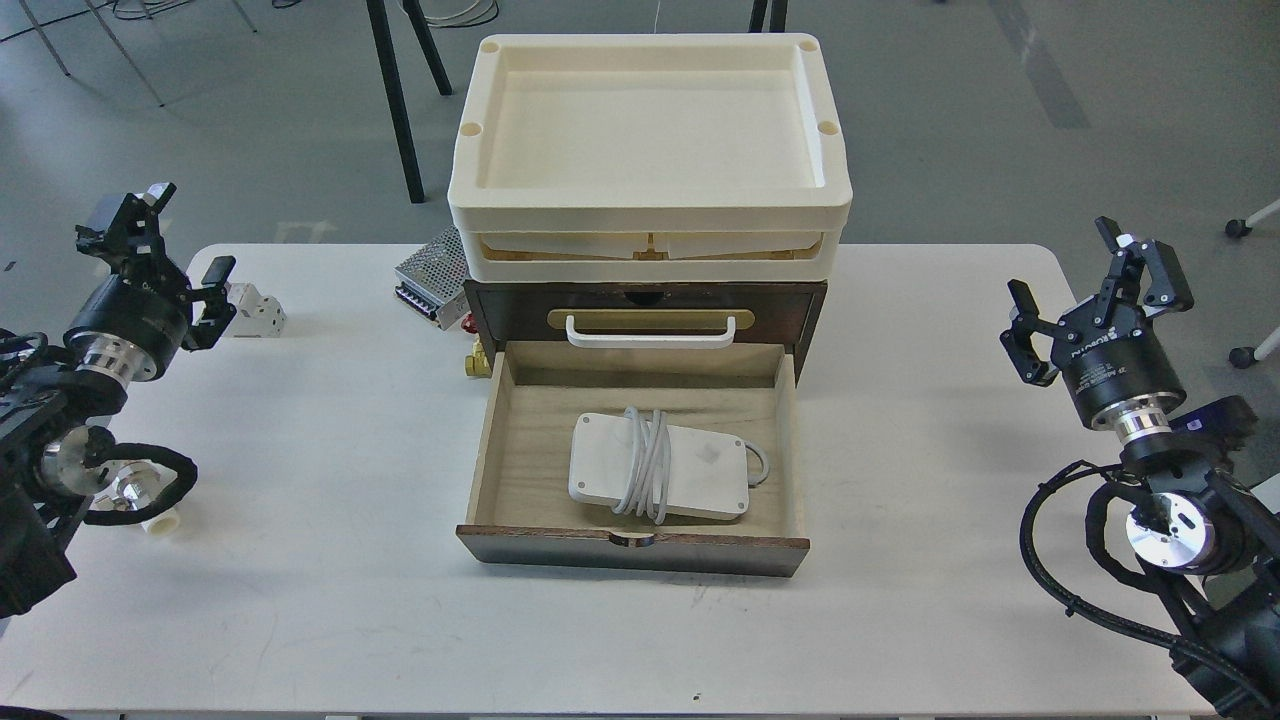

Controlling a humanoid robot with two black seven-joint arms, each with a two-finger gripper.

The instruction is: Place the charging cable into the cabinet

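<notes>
- Surface: white table (300,600) with rounded corners, matte, lightly scuffed; its near edge runs along the bottom of the head view.
- Room: grey floor (250,130) behind the table, with black furniture legs (395,100) and pale cables at the far top edge. A castor wheel (1240,228) shows far right, beyond the right gripper.
- Cabinet (645,300): dark brown, midway between the two grippers, at the far side of the table. Cream trays (650,150) are stacked on top.
- Upper drawer front carries a white handle (650,333) on a brass plate.
- Lower drawer (520,440): pulled fully out toward the camera, pale wood inside, dark front panel nearest.
- Charging cable (660,468): flat white block lying on the drawer floor, cord wound around its middle, small loop at the end facing the right gripper. Well apart from both grippers.
- Left gripper (180,240): raised over the table's left end, fingers spread, holding nothing.
- Small white block (255,308): on the table just beside the left gripper, on its cabinet side.
- Perforated metal box (432,275): between the left gripper and the cabinet, touching or nearly touching the cabinet's side; red and brass parts in front of it.
- Right gripper (1095,285): raised at the table's right end, fingers spread, holding nothing.
- White fitting (160,520): on the table below the left arm's cabling.
</notes>
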